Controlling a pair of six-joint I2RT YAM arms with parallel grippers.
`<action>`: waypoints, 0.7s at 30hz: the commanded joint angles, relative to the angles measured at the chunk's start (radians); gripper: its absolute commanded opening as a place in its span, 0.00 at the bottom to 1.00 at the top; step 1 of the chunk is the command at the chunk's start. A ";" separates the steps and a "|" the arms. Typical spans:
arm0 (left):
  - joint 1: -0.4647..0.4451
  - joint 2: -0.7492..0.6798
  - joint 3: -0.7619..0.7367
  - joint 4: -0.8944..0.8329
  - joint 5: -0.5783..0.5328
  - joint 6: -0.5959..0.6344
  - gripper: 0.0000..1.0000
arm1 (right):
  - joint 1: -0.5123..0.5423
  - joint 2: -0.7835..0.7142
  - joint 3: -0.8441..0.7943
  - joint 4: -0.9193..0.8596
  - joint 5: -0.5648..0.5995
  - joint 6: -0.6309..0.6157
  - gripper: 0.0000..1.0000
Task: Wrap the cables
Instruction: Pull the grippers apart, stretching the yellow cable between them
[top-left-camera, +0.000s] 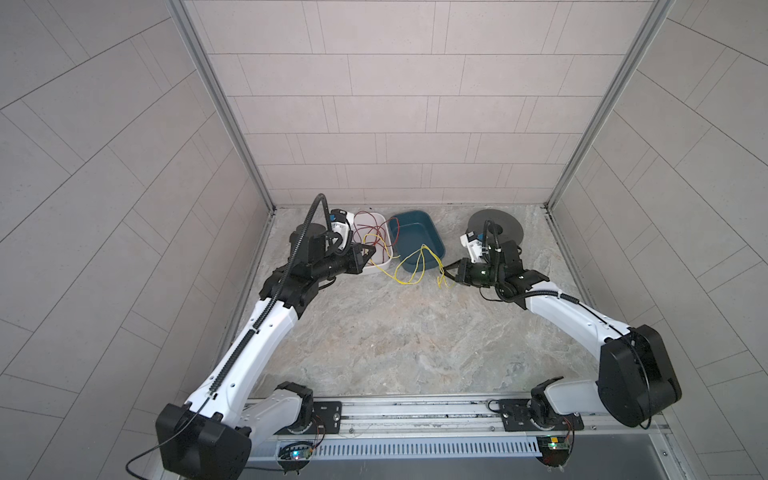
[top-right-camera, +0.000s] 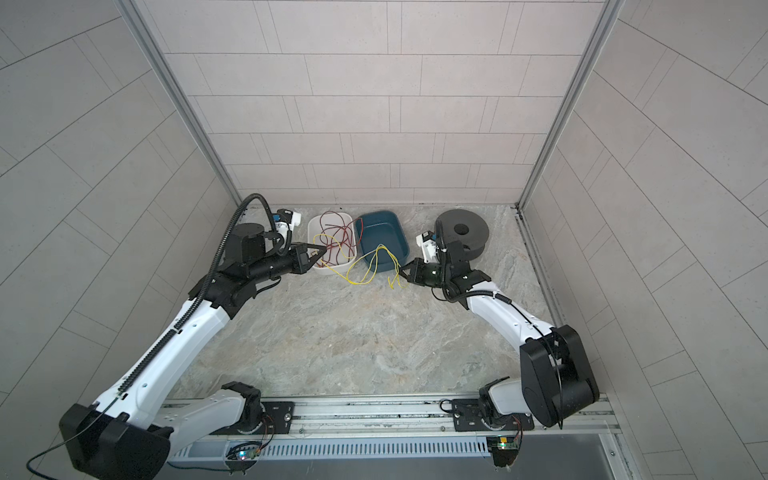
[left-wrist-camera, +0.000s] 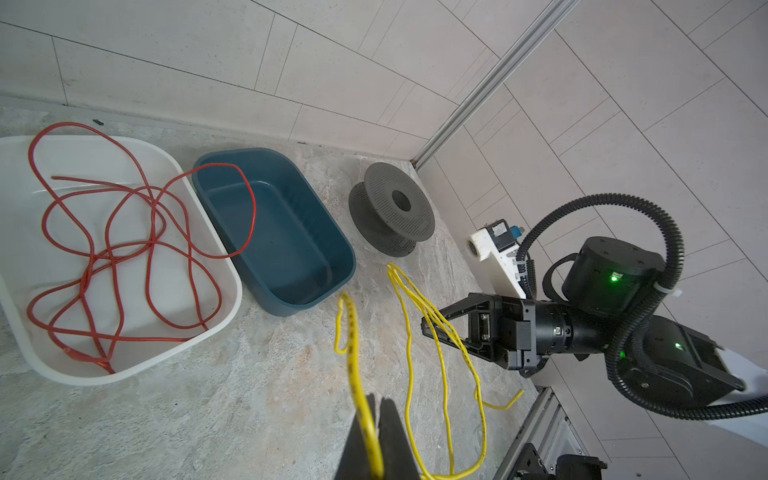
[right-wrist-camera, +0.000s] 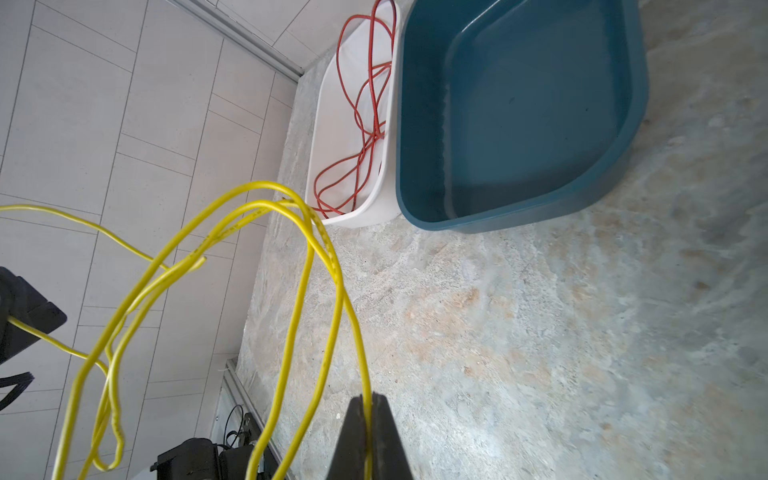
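A long thin yellow cable (top-left-camera: 409, 266) (top-right-camera: 365, 266) hangs in loose loops between my two grippers, above the table in front of the tubs. My left gripper (top-left-camera: 371, 250) (top-right-camera: 322, 251) is shut on one stretch of it, and the left wrist view shows the cable (left-wrist-camera: 440, 353) pinched between the jaws (left-wrist-camera: 376, 405). My right gripper (top-left-camera: 446, 270) (top-right-camera: 403, 270) (left-wrist-camera: 428, 328) is shut on another stretch. In the right wrist view the cable (right-wrist-camera: 307, 266) runs straight into the closed jaws (right-wrist-camera: 368, 401). A dark grey spool (top-left-camera: 494, 226) (top-right-camera: 461, 230) (left-wrist-camera: 390, 212) stands bare behind the right arm.
A white tray (top-left-camera: 380, 216) (top-right-camera: 332, 216) (left-wrist-camera: 232, 299) (right-wrist-camera: 357, 216) at the back holds a tangled red cable (top-right-camera: 336, 241) (left-wrist-camera: 112, 249) (right-wrist-camera: 365, 124), with one loop reaching over the neighbouring blue tub (top-left-camera: 432, 249) (top-right-camera: 399, 249) (left-wrist-camera: 340, 266) (right-wrist-camera: 636, 104). Walls close in the back and both sides.
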 joint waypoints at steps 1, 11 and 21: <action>0.010 -0.019 0.011 0.000 -0.001 0.012 0.00 | -0.015 -0.017 0.014 -0.075 0.054 -0.028 0.00; 0.023 -0.037 0.017 -0.068 -0.054 0.055 0.00 | -0.041 -0.063 -0.003 -0.127 0.133 -0.086 0.00; 0.032 -0.049 0.021 -0.074 0.005 0.054 0.00 | -0.052 0.002 0.003 -0.142 0.082 -0.079 0.17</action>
